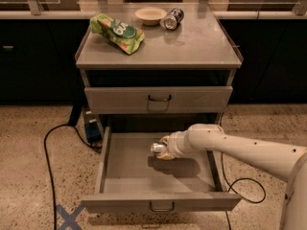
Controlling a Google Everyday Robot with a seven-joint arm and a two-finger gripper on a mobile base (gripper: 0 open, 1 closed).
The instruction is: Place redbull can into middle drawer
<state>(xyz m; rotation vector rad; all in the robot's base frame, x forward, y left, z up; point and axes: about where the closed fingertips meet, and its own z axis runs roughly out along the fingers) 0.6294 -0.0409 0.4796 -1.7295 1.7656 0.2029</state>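
Camera view, lower centre: gripper [163, 151] clamped on the redbull can [157, 147], over the open middle drawer [134, 174]. I would lower it near the floor before letting go.

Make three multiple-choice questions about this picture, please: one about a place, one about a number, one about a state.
1. Where is the redbull can? A. on the floor B. in the claw, over the open middle drawer C. on a shelf
2. How many things lie on the cabinet top? A. one B. three C. five
3. The upper drawer is: A. shut B. half open C. removed
Answers: B, the claw holds it above the drawer floor; B, green bag, bowl, dark can; A, its front sits flush.
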